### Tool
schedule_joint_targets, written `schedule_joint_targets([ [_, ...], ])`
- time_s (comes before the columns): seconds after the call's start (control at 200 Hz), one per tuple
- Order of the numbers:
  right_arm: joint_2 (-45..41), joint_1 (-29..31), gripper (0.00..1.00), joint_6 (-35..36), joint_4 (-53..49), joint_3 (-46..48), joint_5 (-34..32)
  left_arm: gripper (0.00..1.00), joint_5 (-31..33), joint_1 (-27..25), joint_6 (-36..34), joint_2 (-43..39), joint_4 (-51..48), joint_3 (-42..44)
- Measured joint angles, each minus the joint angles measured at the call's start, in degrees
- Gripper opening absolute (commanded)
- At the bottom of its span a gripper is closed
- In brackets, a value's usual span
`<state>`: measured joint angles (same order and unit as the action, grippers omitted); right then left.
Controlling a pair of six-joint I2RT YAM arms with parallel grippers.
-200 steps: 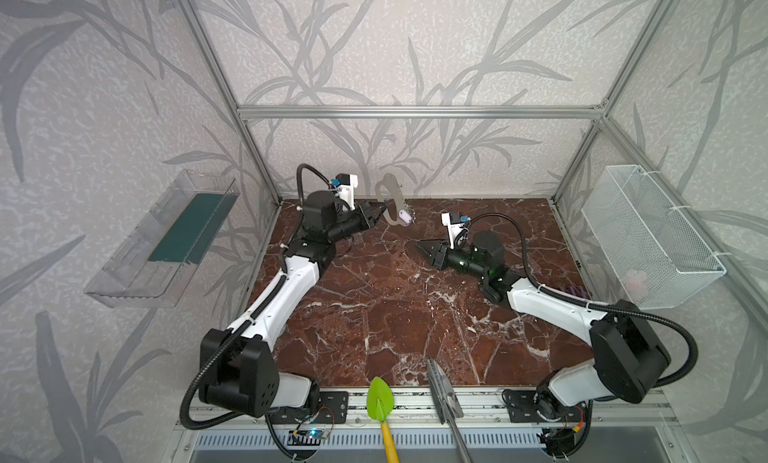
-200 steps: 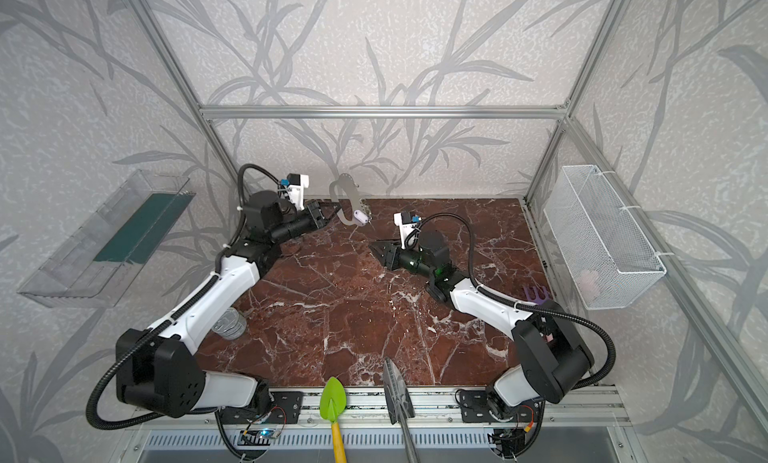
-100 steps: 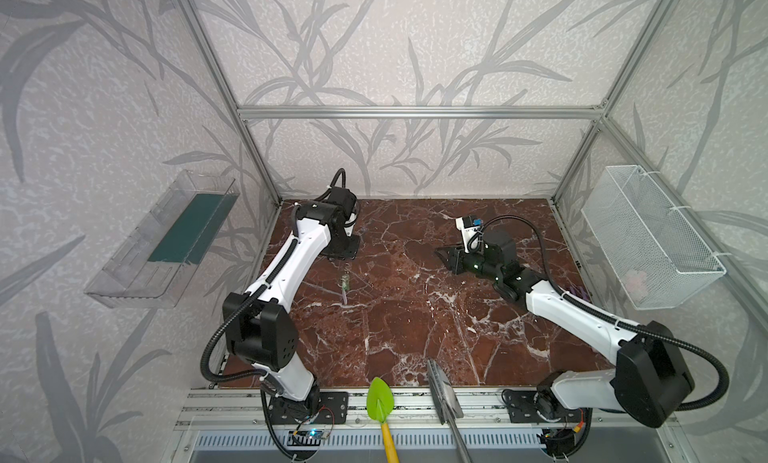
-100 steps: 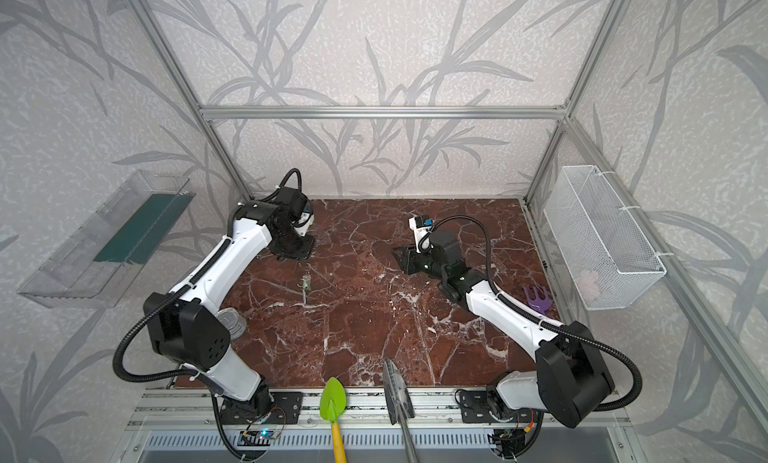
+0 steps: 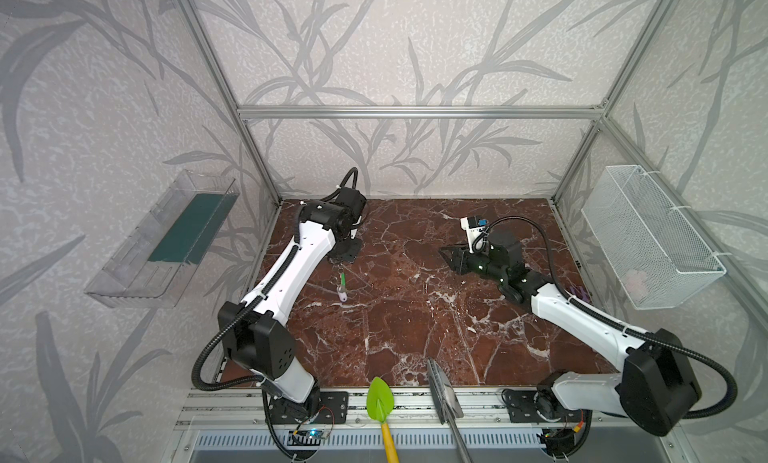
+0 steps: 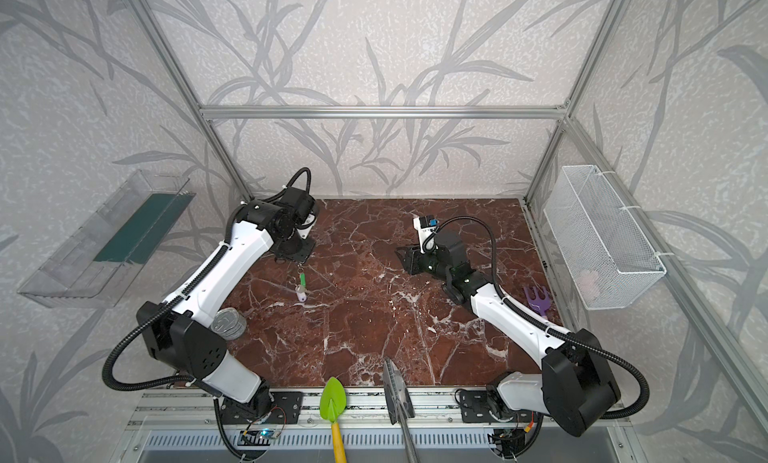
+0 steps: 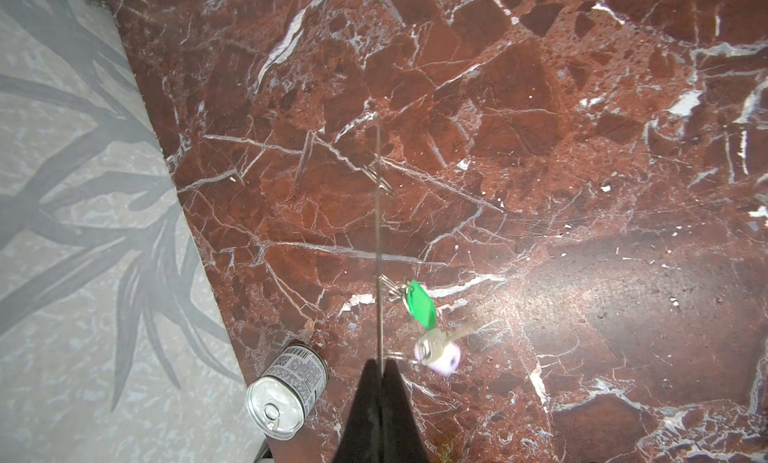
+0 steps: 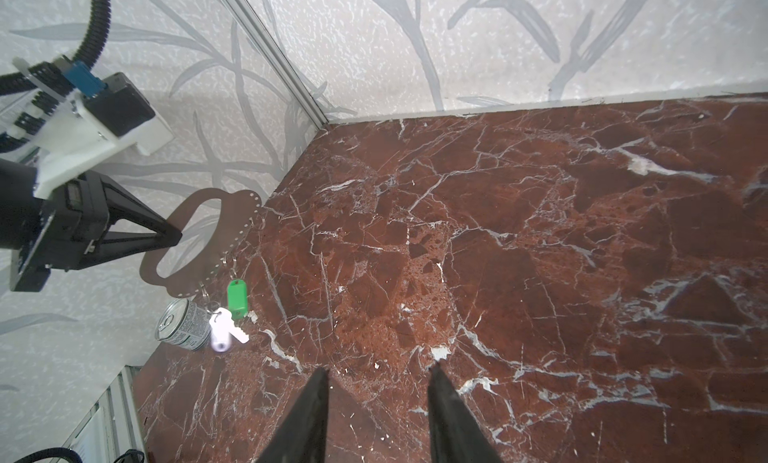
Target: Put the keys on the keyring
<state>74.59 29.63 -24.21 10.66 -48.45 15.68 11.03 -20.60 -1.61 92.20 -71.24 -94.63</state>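
My left gripper [image 7: 380, 365] is shut on the keyring [image 7: 377, 232], a thin flat tag seen edge-on in the left wrist view. From the right wrist view the keyring [image 8: 199, 240] shows as a grey D-shape with an oval cut-out, held off the table near the back left wall. Both keys dangle from small rings on its edge: the green key [image 8: 237, 294] and the lilac key [image 8: 220, 332], both also showing in a top view as the green key [image 5: 343, 280] and lilac key [image 5: 341, 294]. My right gripper [image 8: 378, 367] is open and empty over the marble, well to the right [image 5: 446, 253].
A silver tin can [image 6: 227, 323] lies near the left wall below the keys. A purple rake [image 6: 538, 301] sits by the right edge. A green trowel [image 5: 379, 402] and a metal tool [image 5: 442, 394] rest on the front rail. A wire basket [image 5: 648, 236] hangs on the right wall.
The left arm has turned at the wrist and now points down, holding the keyring with the keys hanging. The right gripper has drawn back to the right.
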Motion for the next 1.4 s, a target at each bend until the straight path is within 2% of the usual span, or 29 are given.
schedule_joint_targets([
  [0.305,-2.9,-0.3,0.41,0.8,-2.1,1.0,-1.1,0.0,-6.5,-4.5,1.4,3.4,4.6,-1.2],
  [0.75,-9.0,-2.0,0.42,1.8,-6.0,3.2,-2.2,0.0,-19.1,-6.6,7.3,12.6,16.1,-6.4],
  [1.18,-11.0,-2.4,0.42,1.8,-7.5,3.7,-2.5,0.0,-34.3,-10.9,17.7,30.8,28.4,-21.8],
  [1.4,-12.3,-2.9,0.42,1.8,-8.3,4.1,-3.3,0.0,-38.2,-12.1,21.2,38.8,30.7,-29.5],
])
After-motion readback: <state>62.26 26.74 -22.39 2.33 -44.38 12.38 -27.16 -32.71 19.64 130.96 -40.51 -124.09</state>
